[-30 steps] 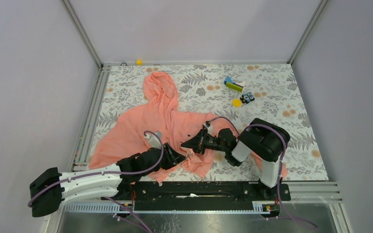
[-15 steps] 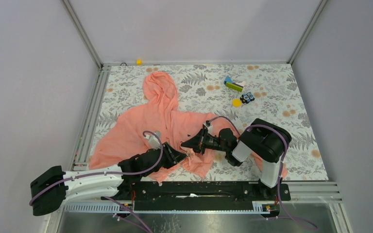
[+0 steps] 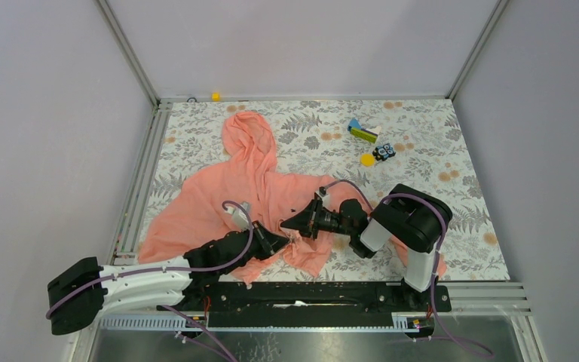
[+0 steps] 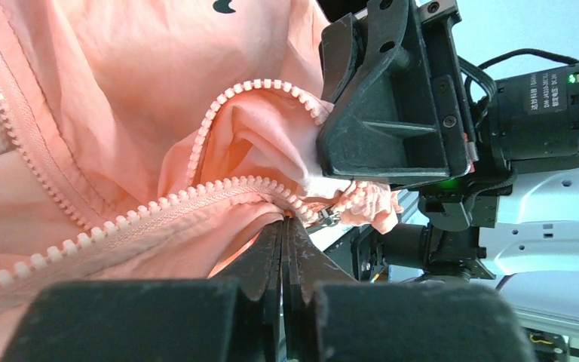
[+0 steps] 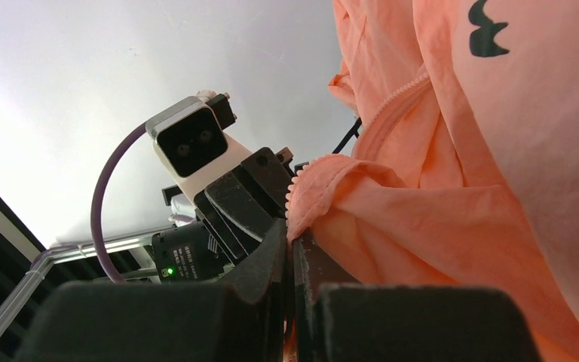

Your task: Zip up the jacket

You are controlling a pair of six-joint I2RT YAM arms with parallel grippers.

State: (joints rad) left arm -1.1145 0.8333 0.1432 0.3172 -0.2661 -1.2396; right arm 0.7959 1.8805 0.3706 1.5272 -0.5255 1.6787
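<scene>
Closing on jacket [image 4: 143,90]: left claw [image 4: 284,225]

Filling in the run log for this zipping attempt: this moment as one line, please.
left gripper: shut at zipper end, hold unclear | right gripper: shut on jacket | zipper: teeth unjoined

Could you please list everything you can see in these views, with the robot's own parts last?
jacket: one, salmon pink, spread on the table's left half, zipper open
block: one, green, blue and yellow, far right
disc: one, yellow, near the block
small object: one, dark and blue, beside the disc
small piece: one, yellow, far edge
table: one, fern-print cover
left claw: black, shut on the jacket at its zipper
right claw: black, shut on the jacket's edge
</scene>
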